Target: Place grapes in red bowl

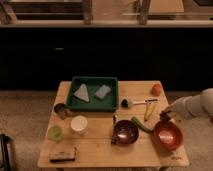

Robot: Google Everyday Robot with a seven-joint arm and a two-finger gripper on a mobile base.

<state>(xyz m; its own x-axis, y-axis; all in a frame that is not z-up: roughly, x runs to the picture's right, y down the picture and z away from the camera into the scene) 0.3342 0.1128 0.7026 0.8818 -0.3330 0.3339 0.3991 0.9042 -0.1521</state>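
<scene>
The red bowl [168,136] stands on the wooden table [100,150] near the front right corner, and its inside looks empty. My gripper [164,117] reaches in from the right on a pale arm [192,106] and hangs just over the bowl's far rim. A small dark lump, the grapes [163,119], sits at its tip, and the gripper looks shut on it. No grapes lie anywhere else on the table.
A dark maroon bowl [125,131] stands left of the red bowl, with a long green vegetable [141,124] between them. An orange fruit [156,89], a brush [131,103], a green tray [93,93], a white cup [78,124], a green cup [55,132] and a metal cup [61,109] also stand there.
</scene>
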